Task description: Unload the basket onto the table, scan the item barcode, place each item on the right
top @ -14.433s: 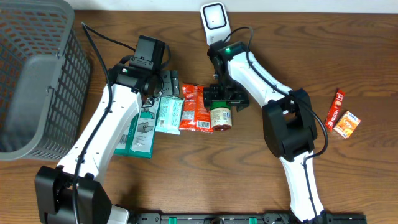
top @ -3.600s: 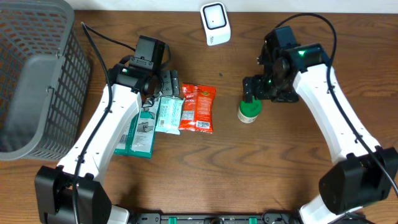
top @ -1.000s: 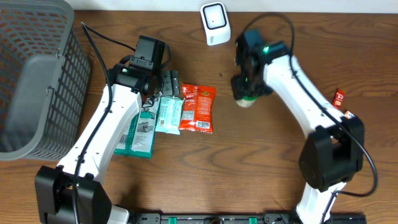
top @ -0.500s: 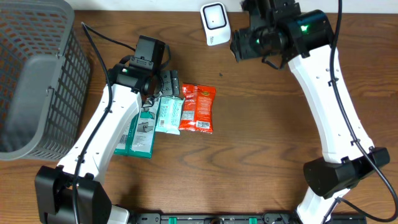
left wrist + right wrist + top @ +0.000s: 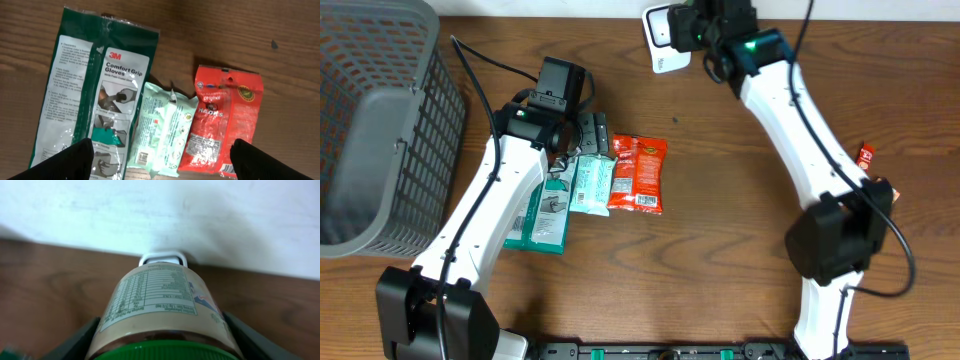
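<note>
Lifted jar [image 5: 160, 307] now faces scanner [image 5: 661, 40]; brown wood table [image 5: 720, 260], white wall [image 5: 150, 210] behind

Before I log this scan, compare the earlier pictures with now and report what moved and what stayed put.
The right gripper carried the jar away from beside the red packet, first rightward, then up to the scanner at the table's far edge, where it holds it clamped. The left gripper stayed open above the glove pack, wipes and red packet; those and the basket have not shifted.
</note>
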Controlling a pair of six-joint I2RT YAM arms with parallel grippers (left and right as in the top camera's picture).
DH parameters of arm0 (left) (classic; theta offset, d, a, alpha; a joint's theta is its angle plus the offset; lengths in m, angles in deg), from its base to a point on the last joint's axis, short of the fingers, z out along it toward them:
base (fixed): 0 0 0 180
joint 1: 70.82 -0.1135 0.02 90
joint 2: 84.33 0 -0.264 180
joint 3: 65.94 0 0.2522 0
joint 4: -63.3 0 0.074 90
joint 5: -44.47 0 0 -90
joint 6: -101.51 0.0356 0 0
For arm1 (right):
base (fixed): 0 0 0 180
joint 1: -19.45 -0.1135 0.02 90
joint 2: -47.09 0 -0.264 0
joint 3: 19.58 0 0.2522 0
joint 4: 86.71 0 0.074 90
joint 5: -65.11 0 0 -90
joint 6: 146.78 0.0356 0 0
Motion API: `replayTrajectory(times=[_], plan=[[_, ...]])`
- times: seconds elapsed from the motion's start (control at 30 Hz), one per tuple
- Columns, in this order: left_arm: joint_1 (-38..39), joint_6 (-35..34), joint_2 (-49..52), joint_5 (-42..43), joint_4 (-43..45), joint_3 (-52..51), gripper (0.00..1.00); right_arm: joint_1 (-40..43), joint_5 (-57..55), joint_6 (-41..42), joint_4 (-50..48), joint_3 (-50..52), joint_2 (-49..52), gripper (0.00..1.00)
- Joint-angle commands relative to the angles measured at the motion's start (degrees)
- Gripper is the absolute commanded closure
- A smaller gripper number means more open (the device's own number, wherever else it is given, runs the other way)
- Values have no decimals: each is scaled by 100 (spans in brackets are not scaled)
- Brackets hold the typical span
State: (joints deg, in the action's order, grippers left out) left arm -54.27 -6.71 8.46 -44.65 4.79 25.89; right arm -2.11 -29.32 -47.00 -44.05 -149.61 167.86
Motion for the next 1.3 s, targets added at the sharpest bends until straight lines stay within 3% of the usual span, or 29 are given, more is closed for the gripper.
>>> replayTrajectory(times=[0.0,0.23,0.33,0.53,1.27], plan=[[-15,-52,11,-94,-17,-17,12,-17,-175,-70,-828,-17,450,87],[-15,-52,11,-94,-17,-17,12,-15,-177,-70,-2505,-20,1394,92],[-15,-52,11,-96,-17,-17,12,0,-177,-70,-3309,-20,1768,98],[-15,-52,11,-94,-17,-17,12,66,-177,-68,-4535,-20,2234,99],[-15,-52,11,-94,-17,-17,12,85,-455,-61,-5123,-17,2365,99]])
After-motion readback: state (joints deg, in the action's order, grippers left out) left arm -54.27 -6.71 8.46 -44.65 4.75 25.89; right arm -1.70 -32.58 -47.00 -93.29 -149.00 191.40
